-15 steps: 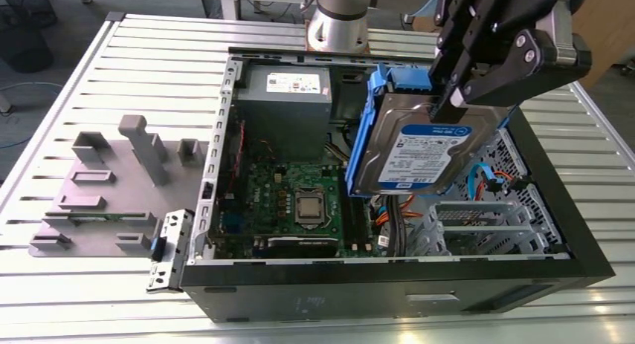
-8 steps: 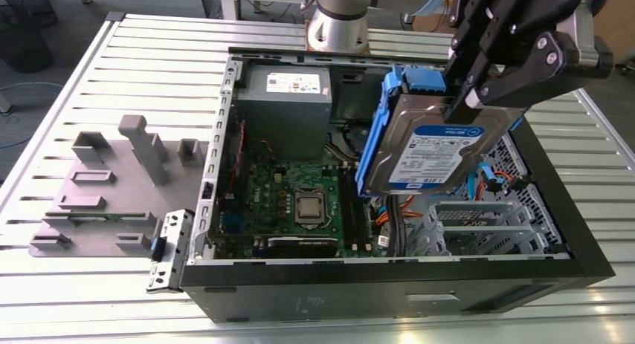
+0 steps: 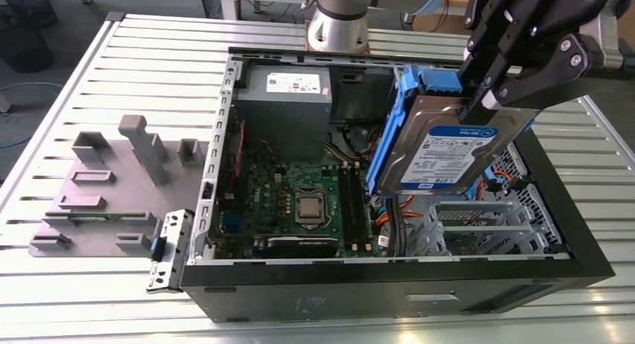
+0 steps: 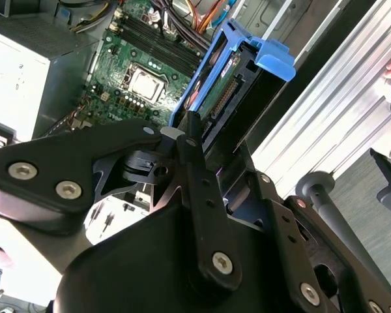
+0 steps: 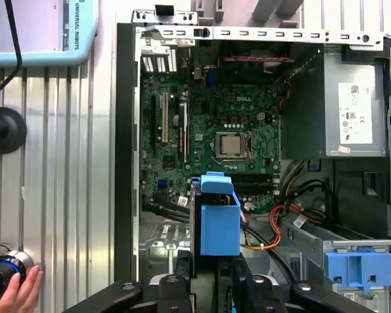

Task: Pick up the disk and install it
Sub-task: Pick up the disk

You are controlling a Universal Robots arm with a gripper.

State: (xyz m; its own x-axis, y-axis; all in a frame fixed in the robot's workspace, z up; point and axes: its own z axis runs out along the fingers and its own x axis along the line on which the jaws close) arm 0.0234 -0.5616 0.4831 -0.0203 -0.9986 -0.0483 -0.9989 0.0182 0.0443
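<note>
The disk [image 3: 444, 149] is a silver hard drive with a white-and-blue label and a blue plastic bracket along its edges. It hangs tilted above the exterior view's right side of the open computer case [image 3: 397, 292], over the metal drive bay [image 3: 476, 225]. My black gripper [image 3: 488, 106] is shut on the disk's upper end. In the first wrist view the disk [image 5: 219, 222] is seen end-on, between the case's motherboard and cables, with the gripper [image 5: 212, 264] clamped on it. The second wrist view has one finger [image 4: 190, 140] pressed against the disk's [image 4: 247, 72] blue bracket.
The case lies open on a slatted metal table [image 3: 119, 307]. Inside are a green motherboard [image 3: 297, 195], a grey power-supply box [image 3: 288, 99] and a blue caddy [image 5: 358, 267]. A grey fixture [image 3: 109, 188] stands at the exterior view's left. A hand [image 5: 16, 295] rests on the table.
</note>
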